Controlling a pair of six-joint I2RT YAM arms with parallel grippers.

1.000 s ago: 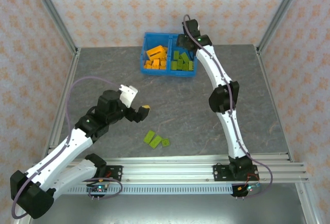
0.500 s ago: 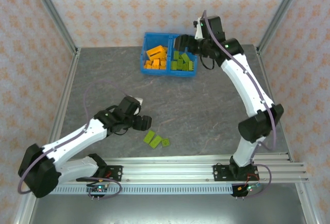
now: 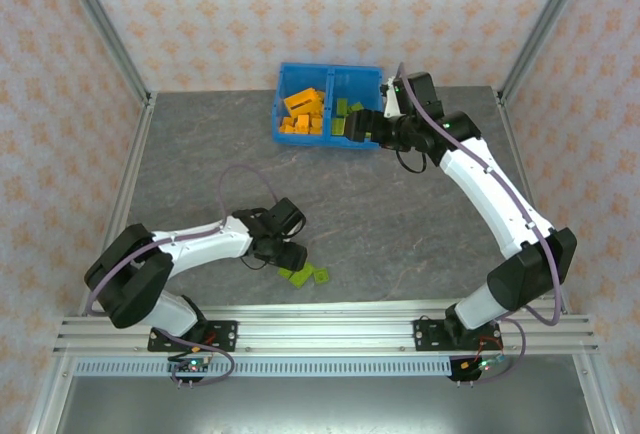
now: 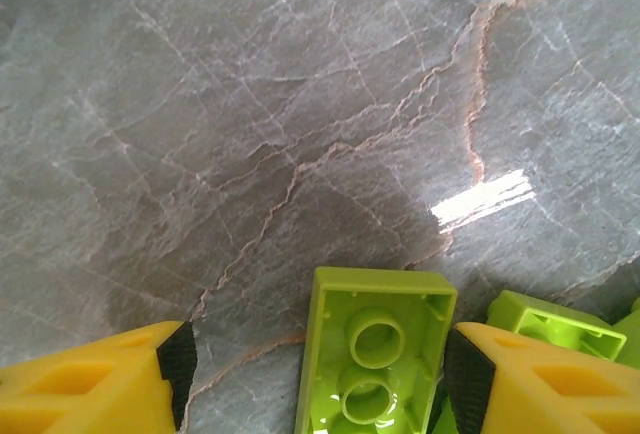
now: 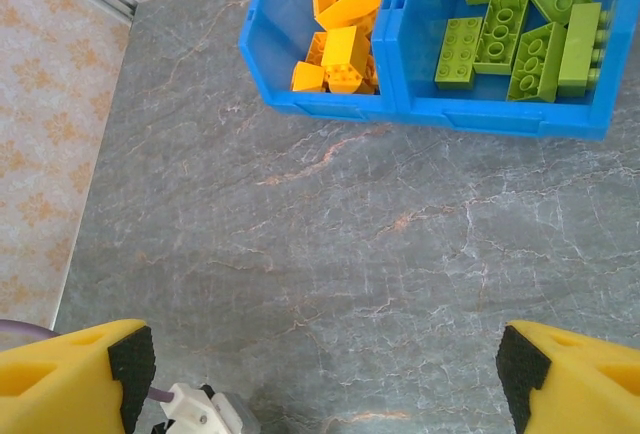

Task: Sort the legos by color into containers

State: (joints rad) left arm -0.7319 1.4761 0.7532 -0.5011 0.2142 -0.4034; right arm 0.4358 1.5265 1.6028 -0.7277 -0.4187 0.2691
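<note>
Nearly done: blue bin point(image 5: 330, 104) has orange bricks point(image 5: 345, 54) and lime bricks point(image 5: 520, 39) sorted. Loose lime bricks point(image 3: 308, 275) left on table point(image 3: 400, 214) (left hand point(image 4: 318, 369) straddling one, fingers apart, unclamped); right hand point(image 5: 325, 359) spread, empty.

Worktop point(image 4: 250, 104): grey marble-look, smooth, semi-gloss with glare. Lime brick point(image 4: 375, 354): glossy plastic. Blue bin point(image 5: 320, 102): shiny plastic. Frame rails point(image 3: 330, 329): bare metal.
</note>
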